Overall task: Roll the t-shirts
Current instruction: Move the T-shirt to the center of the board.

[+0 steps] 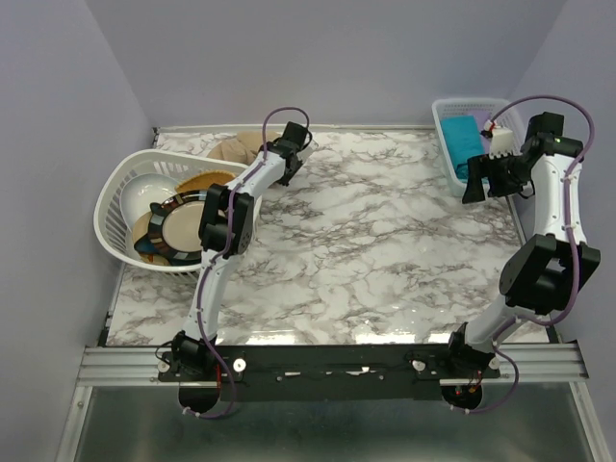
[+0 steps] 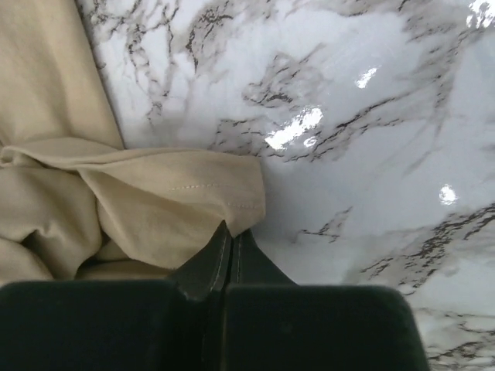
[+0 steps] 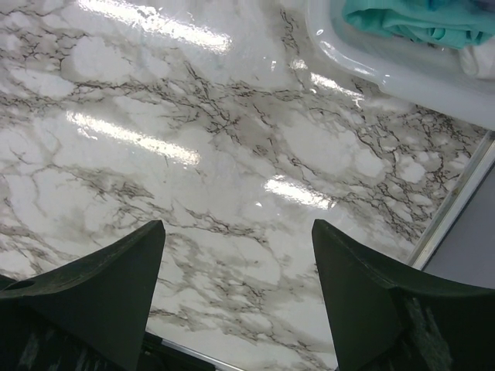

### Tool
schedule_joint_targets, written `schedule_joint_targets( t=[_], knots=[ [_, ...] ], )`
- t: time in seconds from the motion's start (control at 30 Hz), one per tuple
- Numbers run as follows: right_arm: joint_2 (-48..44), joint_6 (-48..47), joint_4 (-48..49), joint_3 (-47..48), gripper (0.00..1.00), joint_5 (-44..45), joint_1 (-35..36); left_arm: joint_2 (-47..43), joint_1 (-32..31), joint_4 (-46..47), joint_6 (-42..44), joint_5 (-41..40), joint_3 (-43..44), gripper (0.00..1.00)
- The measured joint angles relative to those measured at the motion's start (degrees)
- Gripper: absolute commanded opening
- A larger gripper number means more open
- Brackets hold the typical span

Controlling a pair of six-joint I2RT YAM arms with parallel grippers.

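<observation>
A large beige t-shirt [image 1: 239, 147] lies crumpled at the back left of the marble table; it fills the left of the left wrist view [image 2: 147, 201]. My left gripper [image 1: 295, 146] is at the shirt's right edge, its fingertips [image 2: 232, 232] shut on the hemmed corner of the beige t-shirt. A teal t-shirt [image 1: 462, 142] lies in the bin at the back right and shows in the right wrist view [image 3: 410, 19], with a bit of white fabric [image 3: 481, 60] beside it. My right gripper [image 1: 486, 181] hangs open and empty [image 3: 238, 232] above the table, just in front of that bin.
A pale blue-white bin [image 1: 445, 115] stands at the back right [image 3: 387, 73]. A white round basket [image 1: 111, 188] at the left holds a dark-rimmed patterned plate [image 1: 173, 233], a white bowl and a golden-brown woven piece [image 1: 200, 181]. The table's right edge [image 3: 456, 201] is near my right gripper.
</observation>
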Motion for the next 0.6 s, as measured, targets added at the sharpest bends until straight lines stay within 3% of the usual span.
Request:
schedule_joint_targets(
  t=[0.17, 0.27, 0.6],
  knots=[
    [-1.6, 0.33, 0.44, 2.12, 0.85, 0.94, 1.68, -6.56, -1.11, 1.07, 2.51, 4.9, -8.92, 0.0],
    [-3.19, 1.11, 2.71, 3.39, 0.86, 0.07, 2.23, -12.85, -2.78, -1.18, 3.3, 9.49, -9.31, 0.0],
    [-3.93, 7.48, 14.32, 6.91, 0.92, -8.72, 6.8, -50.8, -12.46, -3.82, 4.5, 25.77, -10.78, 0.0]
  ],
)
